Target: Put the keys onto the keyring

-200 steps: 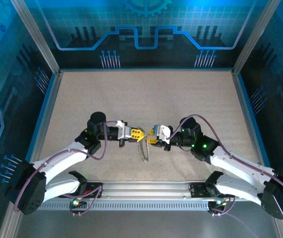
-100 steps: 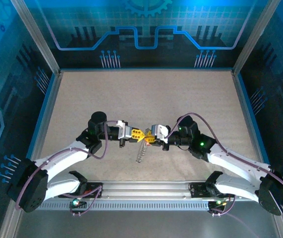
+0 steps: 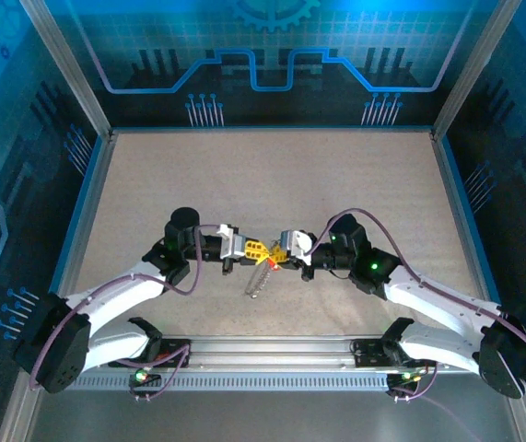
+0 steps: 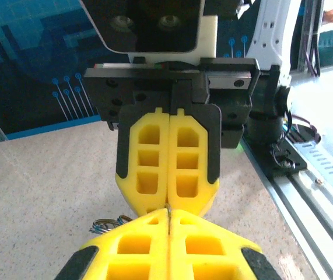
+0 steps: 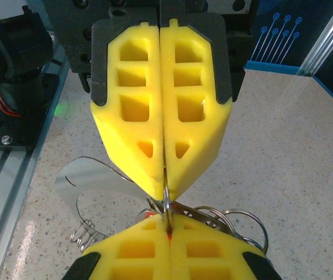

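Threading step: your left claw [image 3: 255, 249] pinched the keyring [image 3: 260, 278]; your right claw [image 3: 279, 256], clamped on a key [image 5: 169, 236], probably needed to slide it on.

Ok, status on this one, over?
Left gripper shut on keyring, loop hanging below. Right gripper shut, tip to tip with left, red key pinched. Nothing in the way.

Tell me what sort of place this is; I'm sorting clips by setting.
Probably a robot test cell: a speckled table fenced by aluminium posts and blue circuit-print panels.
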Controlling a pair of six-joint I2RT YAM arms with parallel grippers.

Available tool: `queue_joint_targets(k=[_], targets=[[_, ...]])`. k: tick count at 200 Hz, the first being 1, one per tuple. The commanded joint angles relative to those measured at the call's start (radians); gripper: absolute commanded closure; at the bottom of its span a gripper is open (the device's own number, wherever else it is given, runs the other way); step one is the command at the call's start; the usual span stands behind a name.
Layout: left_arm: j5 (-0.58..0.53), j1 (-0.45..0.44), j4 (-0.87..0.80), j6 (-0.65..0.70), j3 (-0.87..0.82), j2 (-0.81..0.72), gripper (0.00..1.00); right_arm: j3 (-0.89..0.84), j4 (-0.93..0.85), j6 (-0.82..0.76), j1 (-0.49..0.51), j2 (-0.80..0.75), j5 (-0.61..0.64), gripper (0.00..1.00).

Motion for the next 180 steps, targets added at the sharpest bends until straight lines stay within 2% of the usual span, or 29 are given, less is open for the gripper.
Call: queue_joint_targets(k=[1,80,129,142,180], targets=[[-0.064,-0.001,-0.259,0.2,0.056,-0.045,1.0,0.038,-0.049,-0.03,-0.003,-0.046,0.039,1.0],[-0.195,-0.004,-0.321,0.27,0.051,-0.073,1.0,0.023,-0.058,-0.026,-0.006,-0.1,0.034,1.0],[-0.176,-0.018,-0.261,0.238,0.035,-0.072,1.0,0.023,-0.046,-0.014,-0.005,-0.073,0.016,1.0],[-0.164,-0.019,-0.254,0.24,0.031,-0.075,1.0,-0.003,-0.006,-0.005,-0.004,-0.075,0.032,0.82],[-0.149,-0.019,-0.23,0.228,0.024,-0.079,1.0,-0.002,-0.011,0.003,-0.007,-0.063,0.014,0.76]])
